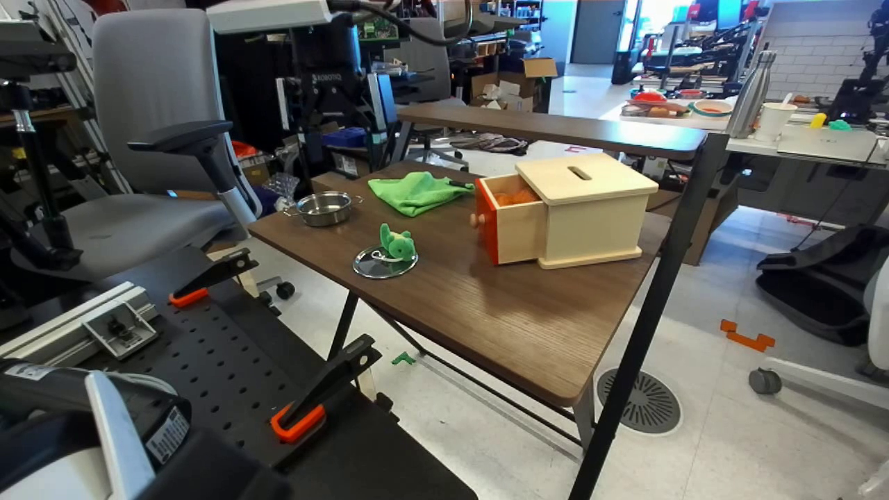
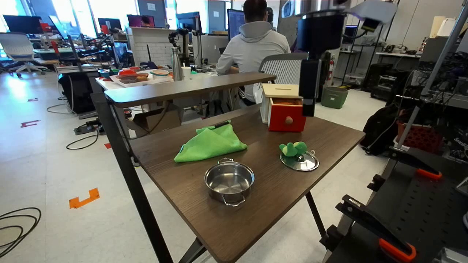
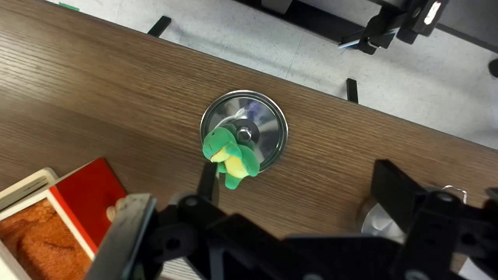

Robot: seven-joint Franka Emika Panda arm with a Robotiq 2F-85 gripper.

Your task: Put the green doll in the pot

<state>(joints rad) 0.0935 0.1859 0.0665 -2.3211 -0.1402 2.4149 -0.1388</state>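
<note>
Green doll (image 1: pixel 398 246): in an exterior view, on the lid (image 1: pixel 378 271), perhaps as a ready perch.
Pot (image 2: pixel 229 182): in an exterior view, uncovered on the surface (image 2: pixel 270 190), presumably to receive the doll.
Jaws: in the wrist view, wide and empty, likely to straddle the doll; pointing down above the surface.

- Brand "ROBOTIQ", pale capitals: on black gripper (image 1: pixel 340 149), upper left of the frame, exterior view.
- Barcode label (image 1: pixel 168 435), white: on dark casing (image 1: pixel 147 401), lower left, exterior view; characters illegible.
- Lettering (image 2: pixel 460 143), pale: right edge, exterior view; not clearly readable.
</note>
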